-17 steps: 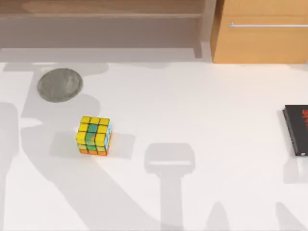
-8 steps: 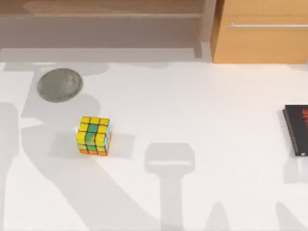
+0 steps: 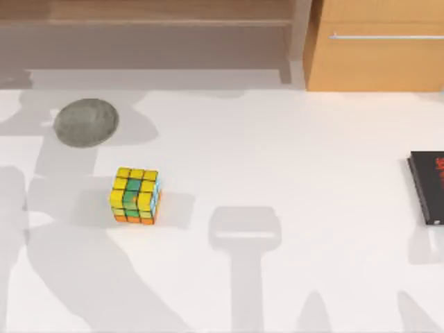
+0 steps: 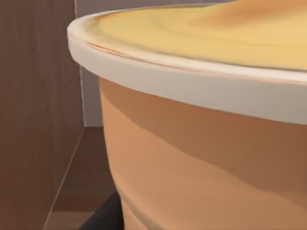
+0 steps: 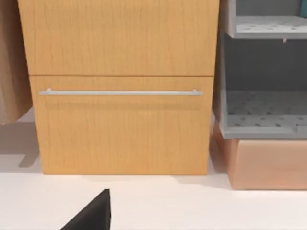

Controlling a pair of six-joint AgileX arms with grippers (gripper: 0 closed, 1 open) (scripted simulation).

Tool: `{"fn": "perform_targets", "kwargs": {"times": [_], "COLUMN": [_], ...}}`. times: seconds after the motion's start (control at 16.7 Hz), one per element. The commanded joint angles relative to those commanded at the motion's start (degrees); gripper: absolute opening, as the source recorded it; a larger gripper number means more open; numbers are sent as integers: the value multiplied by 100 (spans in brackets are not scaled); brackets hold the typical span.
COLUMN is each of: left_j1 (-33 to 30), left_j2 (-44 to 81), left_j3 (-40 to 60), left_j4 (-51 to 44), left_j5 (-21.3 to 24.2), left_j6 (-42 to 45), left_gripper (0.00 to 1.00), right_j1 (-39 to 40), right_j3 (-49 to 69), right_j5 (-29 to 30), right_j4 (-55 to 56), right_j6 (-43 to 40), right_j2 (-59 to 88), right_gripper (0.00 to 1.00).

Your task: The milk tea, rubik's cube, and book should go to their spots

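Note:
The milk tea (image 4: 201, 158) looms very close in the left wrist view, an orange-tan cup with a creamy-yellow lid, in front of a brown wooden wall and shelf floor. My left gripper holds it; a dark finger (image 4: 103, 216) pokes out at the cup's base. The rubik's cube (image 3: 135, 195), mostly yellow on top, sits on the white table at the left. The book is in view. A grey round coaster (image 3: 86, 122) lies behind the cube with nothing on it.
A black book with red lettering (image 3: 427, 187) lies at the table's right edge; its dark corner (image 5: 93, 213) appears before the wooden drawer cabinet (image 5: 122, 86). A low shelf (image 3: 152, 21) runs along the back left. Grey shelving (image 5: 264, 91) stands beside the cabinet.
The arm shadow over the table's left side has shifted and spread around the coaster. The cube, the coaster and the black book have not moved.

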Motion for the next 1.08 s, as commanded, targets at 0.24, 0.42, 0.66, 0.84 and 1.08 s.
{"fn": "perform_targets", "kwargs": {"times": [0.24,0.42,0.66,0.84,1.08], "left_j1": [135,104,198,253,-181], "left_j2": [-418,-387,-510,-541,-321], "left_j3": [-497,-478,-846,-1605,-2574], "left_j4": [153,139,488,1218,2309], "left_j5": [95,82,-212,-826,-1894], "left_j6": [-23,-11,-3,34,69], "left_gripper": [0,0,0,0,0], "right_j1": [0,0,0,0,0], "right_j3": [0,0,0,0,0], "right_j5": [0,0,0,0,0], "right_j4": [0,0,0,0,0], "right_j6": [0,0,0,0,0], "right_j2": [0,0,0,0,0], "right_gripper": [100,100,100,100,100]}}
